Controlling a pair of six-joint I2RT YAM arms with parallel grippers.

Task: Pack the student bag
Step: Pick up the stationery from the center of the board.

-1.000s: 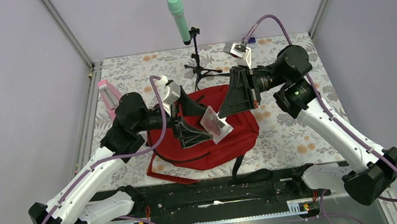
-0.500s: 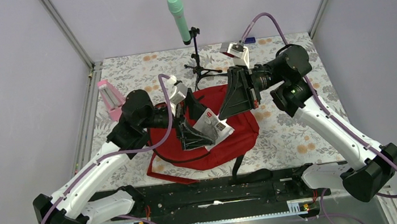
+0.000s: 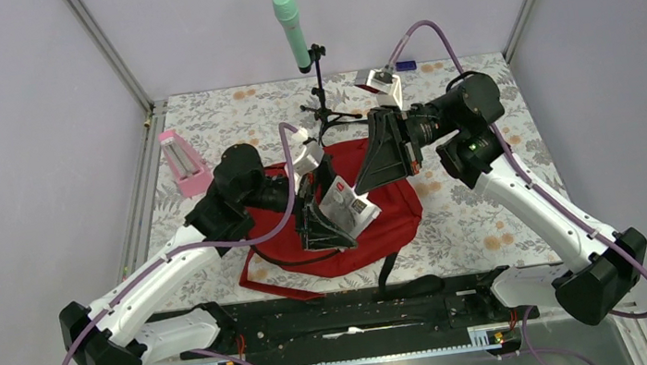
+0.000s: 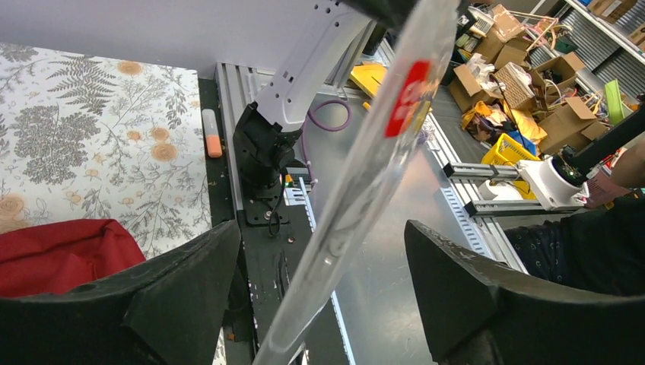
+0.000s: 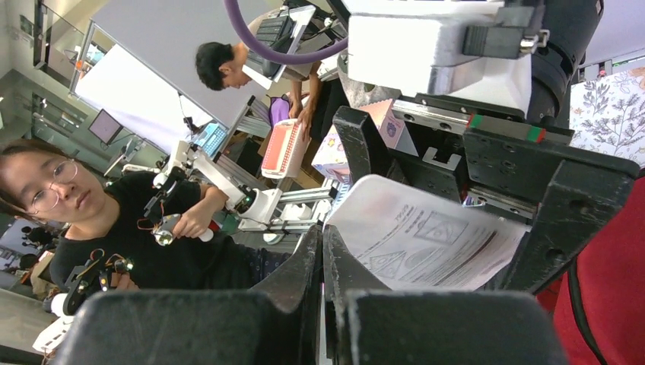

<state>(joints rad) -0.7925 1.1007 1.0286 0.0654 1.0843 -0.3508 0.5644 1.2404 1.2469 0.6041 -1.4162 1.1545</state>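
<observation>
The student bag (image 3: 390, 225) lies flat in the middle of the table, dark red with black straps; a corner of it shows in the left wrist view (image 4: 61, 251) and in the right wrist view (image 5: 608, 281). Above it hangs a clear plastic packet (image 3: 348, 204) with a printed sheet inside. My right gripper (image 3: 363, 184) is shut on the packet's upper edge; the sheet (image 5: 426, 243) spreads out from the closed tips (image 5: 323, 232). My left gripper (image 3: 326, 221) is open around the packet's lower part. The packet (image 4: 357, 182) runs edge-on between the fingers (image 4: 323, 228), with a gap on each side.
A green microphone (image 3: 290, 28) on a black tripod (image 3: 326, 112) stands behind the bag. A pink object (image 3: 183, 159) lies at the left, a small blue item (image 3: 405, 66) at the back. An orange marker (image 4: 213, 134) lies by the table's near edge.
My left gripper has moved a little toward the table's near edge and brought its open jaws around the packet, and they have narrowed a little. The right gripper, still shut on the packet, has stayed in place.
</observation>
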